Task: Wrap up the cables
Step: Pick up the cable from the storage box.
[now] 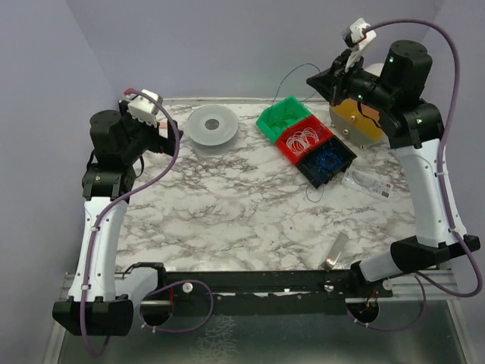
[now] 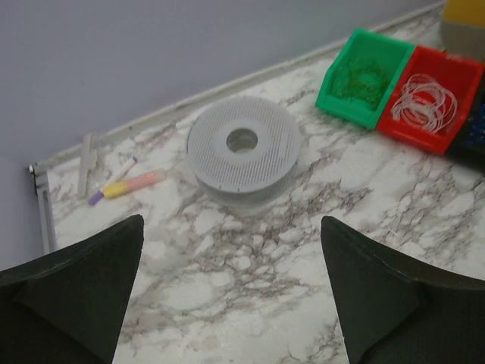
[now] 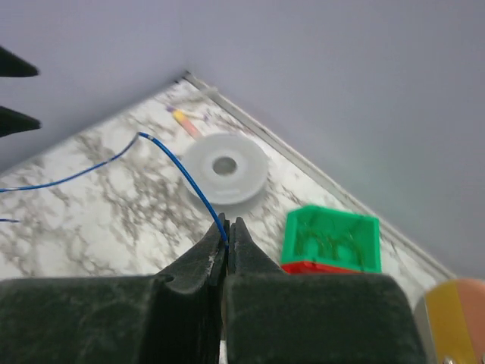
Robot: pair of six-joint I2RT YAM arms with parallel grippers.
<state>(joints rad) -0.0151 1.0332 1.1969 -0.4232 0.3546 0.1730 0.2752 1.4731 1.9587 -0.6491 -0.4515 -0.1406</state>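
Two arms stood at the near edge of your marbled surface (image 1: 227, 208), and only the right one had hold of anything. Your right gripper (image 3: 229, 227) was raised above the far right corner, behind the bins, with its jaws pressed fully together on a thin blue cable (image 3: 180, 168). From the pinch the cable rose away from the fingertips, bent sharply, and ran off the left edge of the wrist view. From above it showed only as a faint strand arcing left of the gripper against the back wall, over the green bin (image 1: 284, 116). Where its far end lay, you could not have told from these views.

Your left gripper (image 2: 232, 224) hung over the left side of the surface with its jaws spread wide and nothing between them. Beyond it, a grey spool (image 2: 242, 148) lay flat near the far edge. A marker (image 2: 125, 186) lay to the spool's left by the back rim.

Right of the spool, three bins sat touching in a slanted row. After the green one came a red bin (image 1: 292, 145) with white wire rings (image 1: 305, 138), then a black bin (image 1: 311, 168) with a blue coil (image 1: 327, 156).
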